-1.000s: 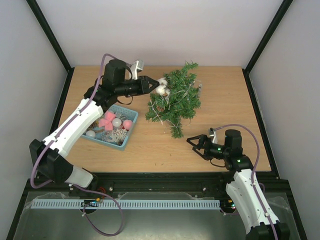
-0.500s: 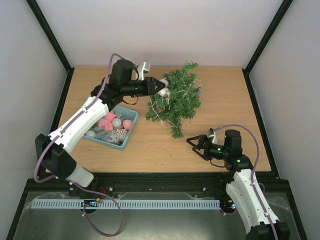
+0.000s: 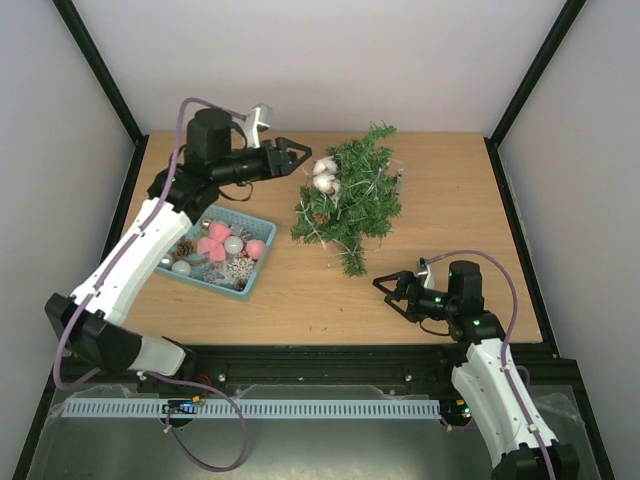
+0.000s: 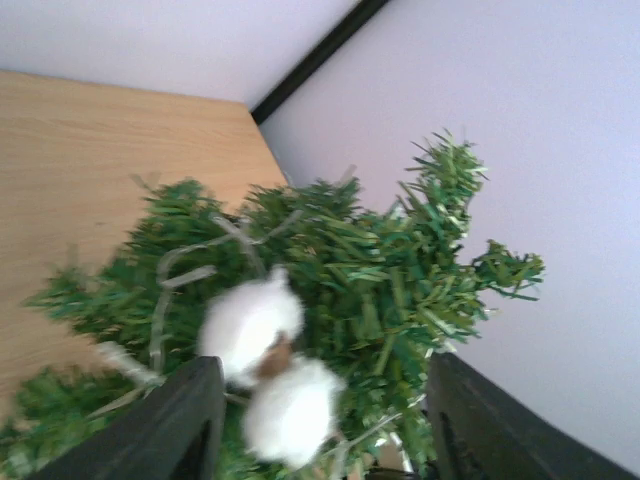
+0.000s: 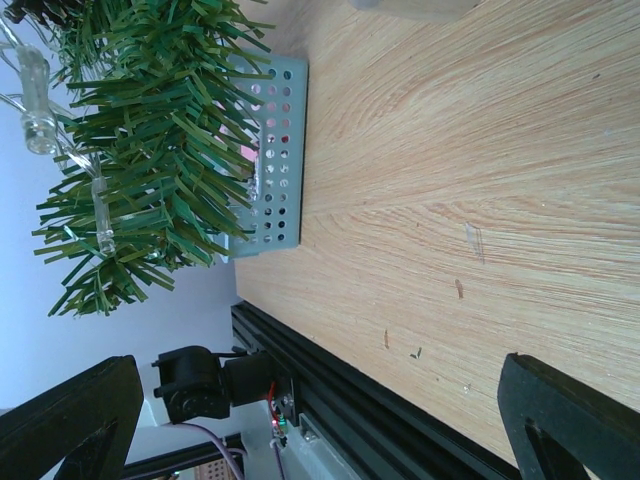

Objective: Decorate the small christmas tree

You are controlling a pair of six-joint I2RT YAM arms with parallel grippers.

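- The small christmas tree (image 3: 352,200) rests at the far centre of the counter (image 3: 450,210), to the right of the teal basket (image 3: 256,274). From above it cannot be told whether it is upright or leaning.
- Two white fluffy ornaments (image 3: 324,175) sit among its left-hand branches. The left wrist view shows them nested in the needles.
- Left end effector (image 3: 298,153): jaws spread and holding nothing, just left of the tree and apart from the white fluffy ornaments.
- Right end effector (image 3: 388,294): jaws spread and empty, over the near counter, apart from the tree's lowest branch.
- Step in hand, by judgement: one hanging looks complete, and the left arm is free to fetch another piece.
- Next move, by judgement: reach into the teal basket, which holds pink ornaments (image 3: 212,240) and silvery ones. Close on a single piece and carry it to a bare branch without dislodging the white pair.
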